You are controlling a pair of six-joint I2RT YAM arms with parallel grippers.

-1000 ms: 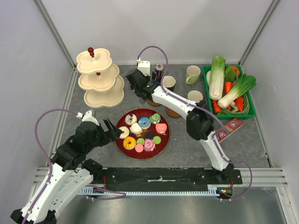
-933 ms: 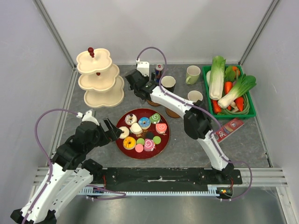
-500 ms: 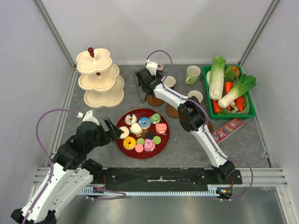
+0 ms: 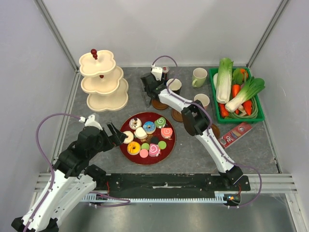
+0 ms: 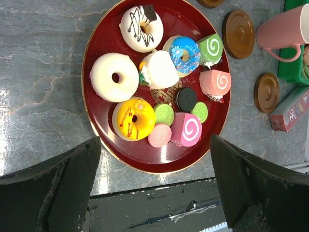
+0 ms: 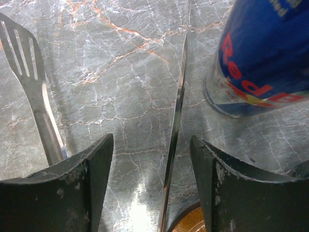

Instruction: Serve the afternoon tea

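The afternoon tea pastries lie on a red plate (image 4: 170, 145): a white donut (image 5: 115, 77), a yellow donut (image 5: 134, 118), a pink swirl roll (image 5: 186, 129), a green swirl roll (image 5: 211, 48) and macarons. A black mug (image 4: 174, 86), a pale green mug (image 4: 199, 77) and a pink mug (image 4: 201, 100) stand at the back. My left gripper (image 4: 117, 134) hovers open at the plate's left rim, holding nothing. My right gripper (image 6: 150, 145) is low at the back, jaws apart on either side of a thin metal knife (image 6: 176, 111), touching neither side of it.
A fork (image 6: 34, 96) lies left of the knife and a red-and-blue can (image 6: 263, 58) stands right of it. Brown coasters (image 4: 159, 104) lie behind the plate. A cream three-tier stand (image 4: 102, 79) is at back left, a green vegetable tray (image 4: 256, 117) at right.
My right gripper has shifted a little right toward the can and its jaws have narrowed around the knife. The left arm has stayed put.
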